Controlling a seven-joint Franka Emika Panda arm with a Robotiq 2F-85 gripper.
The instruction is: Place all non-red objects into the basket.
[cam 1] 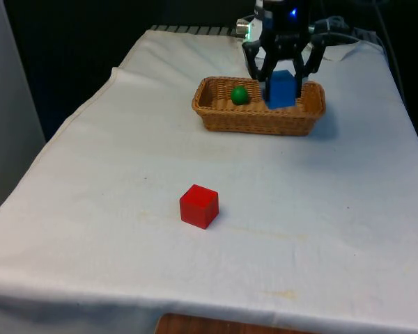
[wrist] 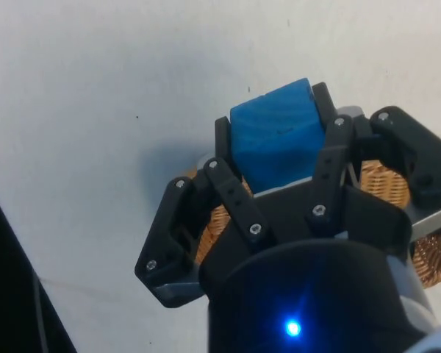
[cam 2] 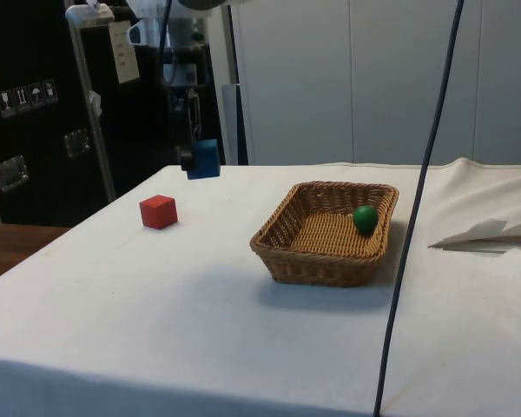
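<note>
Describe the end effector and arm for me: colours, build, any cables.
The end effector is black, with two fingers built from jointed links fastened by silver screws on a rounded black body. Above it in the side view rises a white arm section with dark cables running along it.

A robotics lab is hosting this trial: a cloth-draped table [cam 1: 125, 229] is standing in for a workbench, with dark equipment cabinets [cam 2: 35, 113] and dangling cables [cam 2: 425, 174] crowding behind the table.

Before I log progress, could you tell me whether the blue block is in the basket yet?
Not yet. The gripper holds the blue block in the air, short of the basket.
</note>
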